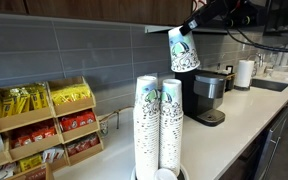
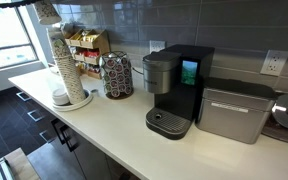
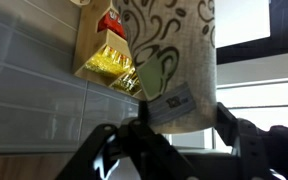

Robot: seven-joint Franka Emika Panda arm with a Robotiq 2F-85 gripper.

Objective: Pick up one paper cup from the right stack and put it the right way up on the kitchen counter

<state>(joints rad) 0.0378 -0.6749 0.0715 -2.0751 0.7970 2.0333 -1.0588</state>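
My gripper (image 1: 190,30) is shut on a single paper cup (image 1: 183,52), white with dark speckles and a green logo. It holds the cup high in the air, tilted, wider end down, above and beyond the stacks. In the wrist view the paper cup (image 3: 169,50) fills the middle, between the two fingers of the gripper (image 3: 174,115). Two tall columns of nested cups stand side by side on the kitchen counter (image 1: 246,112). The right stack (image 1: 170,122) is beside its twin (image 1: 146,122). The columns (image 2: 59,58) also show in an exterior view, with the held cup (image 2: 47,12) at the top edge.
A black coffee maker (image 1: 207,95) (image 2: 174,90) stands on the counter (image 2: 114,128) beyond the stacks. Snack racks (image 1: 44,120) line the tiled wall. A pod holder (image 2: 117,75), a metal box (image 2: 234,110), a paper towel roll (image 1: 244,73) and a sink (image 1: 272,84) are also here.
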